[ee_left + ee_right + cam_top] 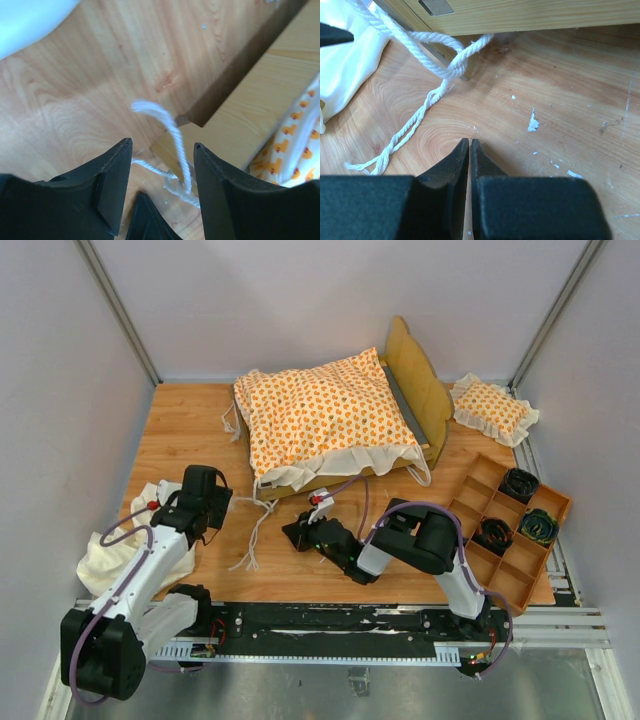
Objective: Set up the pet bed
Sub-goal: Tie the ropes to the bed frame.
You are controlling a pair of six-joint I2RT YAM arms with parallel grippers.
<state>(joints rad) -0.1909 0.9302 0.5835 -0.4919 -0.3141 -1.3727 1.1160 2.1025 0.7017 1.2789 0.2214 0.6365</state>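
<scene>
One cushion (325, 420) was found on the bed frame (420, 390) at upper centre, its tie strings (256, 528) trailing lower left. The left claw (162, 150), nearer, was parted astride one; the right claw (470, 142) was closed, empty.

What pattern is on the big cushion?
The cushion has small orange shapes on white, clearest from the top camera.

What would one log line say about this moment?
cushion: on bed frame | tie string: knotted by frame leg | left gripper: open over tie string | right gripper: shut, empty, above table
</scene>
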